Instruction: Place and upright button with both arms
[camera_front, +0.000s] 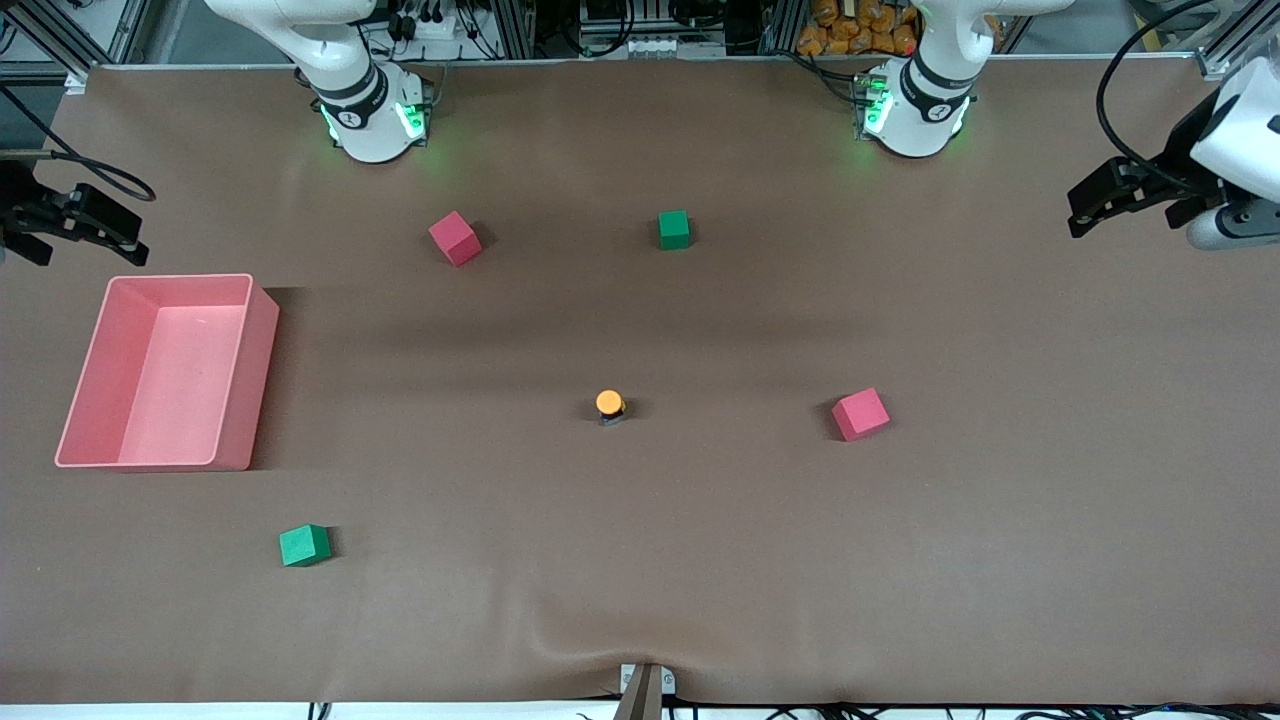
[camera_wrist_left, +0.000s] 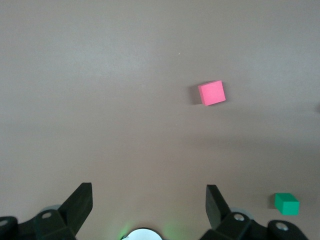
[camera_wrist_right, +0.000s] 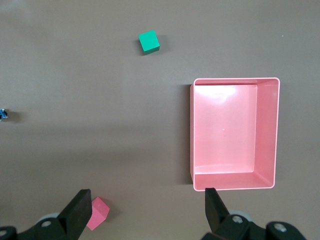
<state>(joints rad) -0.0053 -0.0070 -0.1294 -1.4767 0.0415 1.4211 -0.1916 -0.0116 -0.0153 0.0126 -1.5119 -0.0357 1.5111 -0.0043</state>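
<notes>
While both arms wait at the table ends, left gripper (camera_wrist_left: 149, 200) and right gripper (camera_wrist_right: 145, 202) spread wide, the button (camera_front: 610, 406) stands mid-table. Light and rigid, it likely suits gripping by its black body.

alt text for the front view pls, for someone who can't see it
A tiny orange-capped button stands upright near the middle of a brown table, untouched, with two pink cubes, two green cubes and an empty pink bin spread around it. The left gripper and right gripper wait open over the table's ends.
</notes>
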